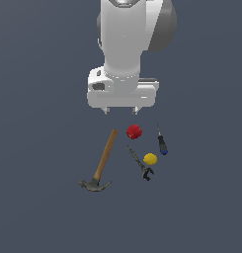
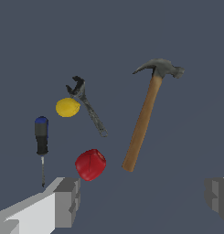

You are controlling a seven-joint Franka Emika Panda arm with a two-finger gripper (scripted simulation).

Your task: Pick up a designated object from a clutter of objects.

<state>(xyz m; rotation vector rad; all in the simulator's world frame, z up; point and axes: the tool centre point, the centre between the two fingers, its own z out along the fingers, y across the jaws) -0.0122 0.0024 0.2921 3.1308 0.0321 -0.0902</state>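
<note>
Below the raised gripper (image 1: 122, 110), jaws spread wide and holding nothing, red lump (image 1: 134, 131) lies apart from it, beside one fingertip (image 2: 67, 201), between hammer (image 1: 103, 160) and screwdriver (image 1: 162, 141)

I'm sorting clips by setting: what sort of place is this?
Likely a simulated test scene, not a real room: a featureless grey floor, flatly rendered tools such as a claw hammer and wrench, and a red lump below the open pincer.
</note>
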